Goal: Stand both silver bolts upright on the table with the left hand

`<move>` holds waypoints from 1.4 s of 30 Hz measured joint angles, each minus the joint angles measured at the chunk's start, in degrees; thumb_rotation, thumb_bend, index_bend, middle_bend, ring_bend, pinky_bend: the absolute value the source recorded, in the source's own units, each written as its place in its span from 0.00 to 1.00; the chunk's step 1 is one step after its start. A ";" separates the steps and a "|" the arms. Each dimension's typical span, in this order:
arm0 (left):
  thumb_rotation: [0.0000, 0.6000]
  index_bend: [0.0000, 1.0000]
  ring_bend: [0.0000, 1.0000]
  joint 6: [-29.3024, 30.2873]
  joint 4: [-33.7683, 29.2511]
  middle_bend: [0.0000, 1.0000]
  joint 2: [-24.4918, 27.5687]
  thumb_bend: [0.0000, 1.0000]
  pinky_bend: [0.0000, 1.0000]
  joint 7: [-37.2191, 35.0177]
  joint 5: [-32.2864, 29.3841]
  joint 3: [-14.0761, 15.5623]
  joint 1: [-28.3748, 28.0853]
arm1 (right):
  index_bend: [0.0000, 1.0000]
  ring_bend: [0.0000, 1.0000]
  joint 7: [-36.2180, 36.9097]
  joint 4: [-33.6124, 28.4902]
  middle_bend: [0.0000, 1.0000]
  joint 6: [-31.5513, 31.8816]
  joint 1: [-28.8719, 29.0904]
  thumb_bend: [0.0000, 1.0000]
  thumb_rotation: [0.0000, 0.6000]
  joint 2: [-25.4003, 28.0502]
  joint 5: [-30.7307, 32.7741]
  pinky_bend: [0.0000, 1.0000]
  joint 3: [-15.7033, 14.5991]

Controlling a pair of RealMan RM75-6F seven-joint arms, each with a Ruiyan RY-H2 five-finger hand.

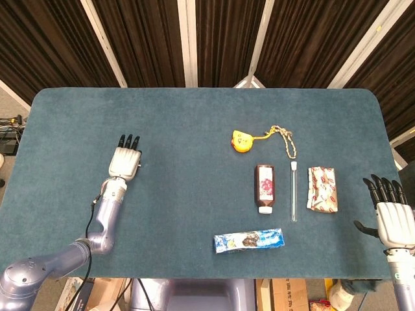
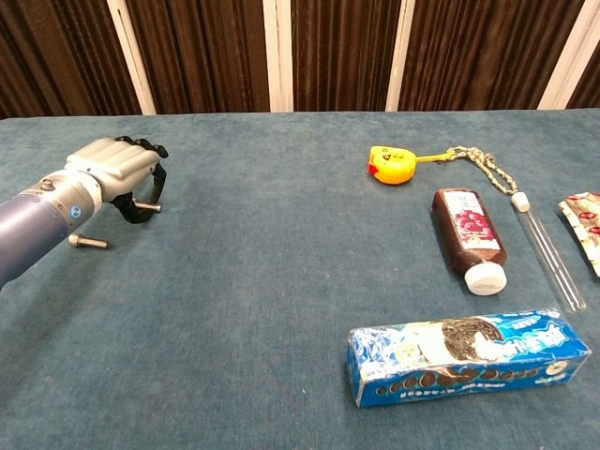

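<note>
Looking down from the head view, my left hand (image 1: 125, 162) lies palm-down over the table (image 1: 194, 123), fingers stretched forward side by side, and the hand itself covers whatever is under it; I cannot pick out either bolt from up here. My right hand (image 1: 393, 219) hangs at the far right edge, fingers straight and spread, holding nothing. Well off to the right of my left hand lie a yellow toy (image 1: 242, 140) on a cord, a brown bottle (image 1: 264, 188) on its side, a glass tube (image 1: 293, 192), a patterned packet (image 1: 322, 188) and, nearer me, a blue cookie pack (image 1: 249, 240).

In the chest view, my left hand (image 2: 117, 173) arches over the cloth with its dark fingers curled downward. One silver bolt (image 2: 147, 207) lies flat right at those fingertips; whether they pinch it or merely touch it I cannot tell. The other silver bolt (image 2: 87, 242) lies flat on the table just beside my wrist, on the near side, untouched. My right hand is out of this view.
</note>
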 measured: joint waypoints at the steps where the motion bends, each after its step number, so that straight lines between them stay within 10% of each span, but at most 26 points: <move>1: 1.00 0.53 0.00 0.07 -0.01 0.06 -0.03 0.47 0.00 -0.11 0.12 -0.03 -0.02 | 0.13 0.05 -0.03 -0.01 0.09 -0.01 0.00 0.11 1.00 0.00 0.01 0.00 0.00; 42: 1.00 0.56 0.00 0.00 -9.11 0.07 4.27 0.54 0.00 -1.26 -1.10 -2.87 0.83 | 0.13 0.05 -0.24 -0.52 0.09 -0.99 0.19 0.11 1.00 -0.01 0.49 0.00 -0.10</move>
